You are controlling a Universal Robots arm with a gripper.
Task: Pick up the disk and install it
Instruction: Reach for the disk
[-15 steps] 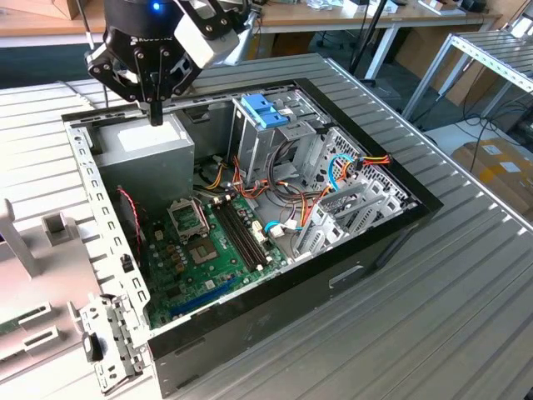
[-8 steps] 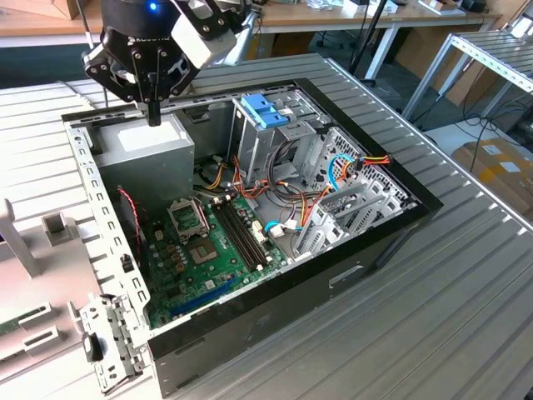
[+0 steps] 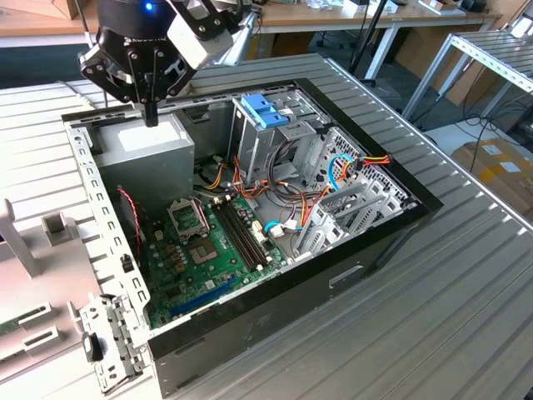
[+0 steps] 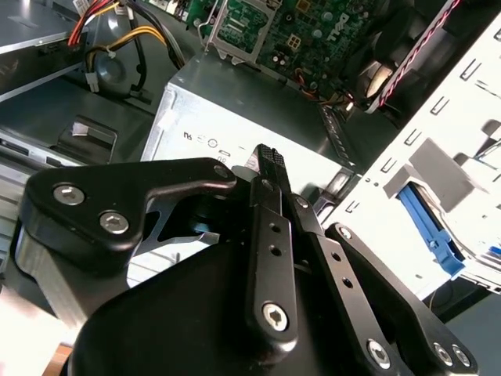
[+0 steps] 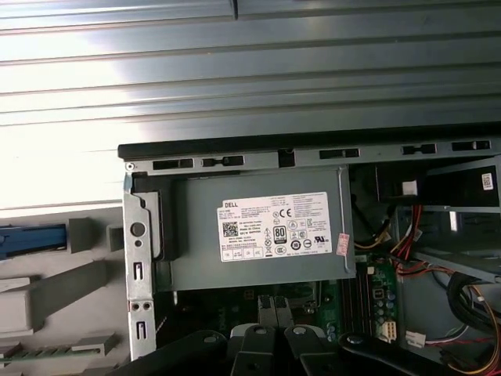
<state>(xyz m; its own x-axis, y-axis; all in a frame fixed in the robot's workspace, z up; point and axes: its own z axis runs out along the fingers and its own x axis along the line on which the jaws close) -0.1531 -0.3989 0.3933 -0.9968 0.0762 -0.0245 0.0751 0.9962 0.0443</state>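
Right now the gripper hangs just above the grey power box inside the open computer case. Its fingers are pressed together with nothing between them. What looks to be the disk, seen edge-on as a blue strip, lies on the pale rack outside the case wall, near the power box and apart from the gripper.

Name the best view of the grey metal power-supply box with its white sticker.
First wrist view: the grey metal power-supply box faces the camera, sticker whole. The exterior view has it under the end effector; the second wrist view catches one part.
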